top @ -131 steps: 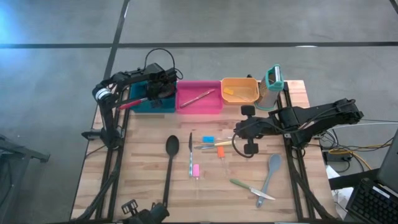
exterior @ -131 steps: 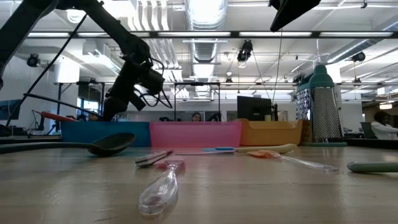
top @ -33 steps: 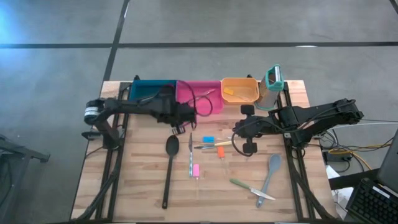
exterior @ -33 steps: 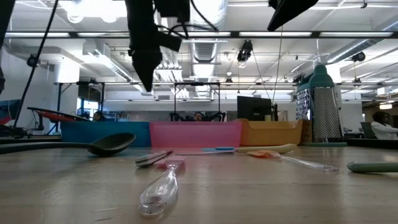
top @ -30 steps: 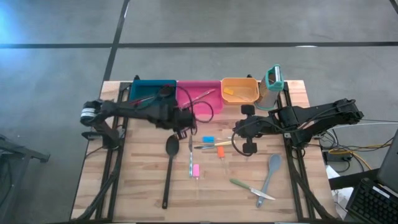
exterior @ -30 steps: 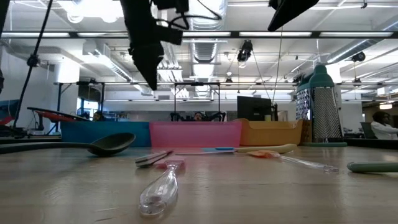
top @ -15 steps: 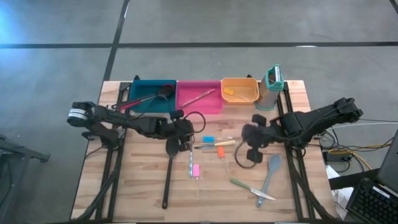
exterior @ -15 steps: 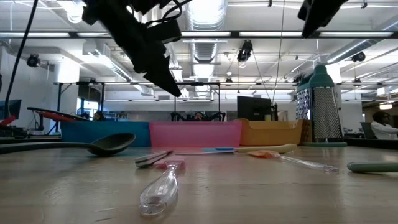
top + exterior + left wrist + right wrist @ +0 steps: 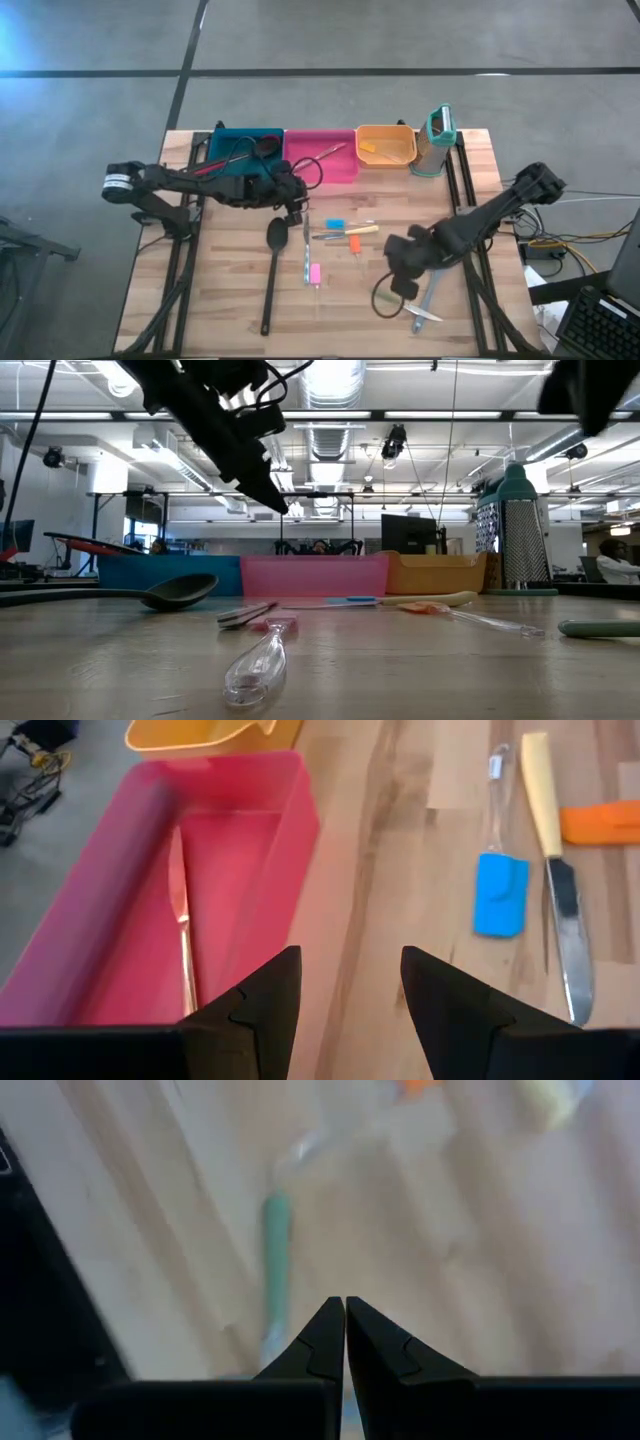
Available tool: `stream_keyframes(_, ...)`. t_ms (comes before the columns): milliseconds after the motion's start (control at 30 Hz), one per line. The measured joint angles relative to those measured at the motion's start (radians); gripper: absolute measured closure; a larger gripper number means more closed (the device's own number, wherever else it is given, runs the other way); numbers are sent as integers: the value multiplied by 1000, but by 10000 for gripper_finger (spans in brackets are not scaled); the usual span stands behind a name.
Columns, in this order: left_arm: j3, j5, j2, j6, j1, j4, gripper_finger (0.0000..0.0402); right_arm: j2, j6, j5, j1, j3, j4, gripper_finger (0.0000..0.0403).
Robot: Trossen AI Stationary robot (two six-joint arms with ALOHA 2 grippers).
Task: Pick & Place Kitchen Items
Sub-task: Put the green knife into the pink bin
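Cutlery lies loose across the middle of the table (image 9: 230, 290). Nearest the front edge, the overhead camera shows a green-handled knife (image 9: 398, 301) and a grey spatula (image 9: 437, 268), with the right claw (image 9: 400, 283) hanging just over them, its fingers pressed together and holding nothing. Its own wrist camera confirms the closed tips and shows the green handle (image 9: 275, 1240) below, blurred.

The table-level camera gives what the overhead one cannot: a pink-headed spatula with a clear handle (image 9: 258, 658) lies closest to it, handle toward the lens, and a long black spoon (image 9: 150, 592) rests to one side. From above, that black spoon (image 9: 272, 272) runs lengthwise toward the front edge.

Farther in sit a blue-headed utensil (image 9: 334, 224), a yellow-handled knife (image 9: 352, 232) and an orange-headed piece (image 9: 354, 245). The left wrist camera shows the blue head (image 9: 499, 894), the yellow handle (image 9: 540, 790) and part of the orange head (image 9: 600, 822) sharply.

The left claw (image 9: 294, 206) hovers above the table just in front of the pink bin (image 9: 320, 158), fingers apart and empty. Its wrist camera reveals a slim metal utensil (image 9: 181, 920) lying inside that pink bin (image 9: 250, 870).

At the far edge stand the teal bin (image 9: 222, 150), holding a black spoon and a red-handled piece, the orange bin (image 9: 386, 146) and the upright grater (image 9: 438, 130).

No writing or brand can be read anywhere.
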Motion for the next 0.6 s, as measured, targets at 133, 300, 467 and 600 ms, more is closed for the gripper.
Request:
stream_keyframes(133,-30,48,0,40,3,52,223,59,188,-75,50,3,85,392)
stream_keyframes(300,-30,73,0,88,5,69,223,110,248,65,135,6,237,392)
stream_keyframes(467,-30,73,-4,90,6,53,223,197,423,59,186,6,274,385)
stream_keyframes(600,-31,72,-4,90,6,46,223,255,460,-36,189,11,304,356)
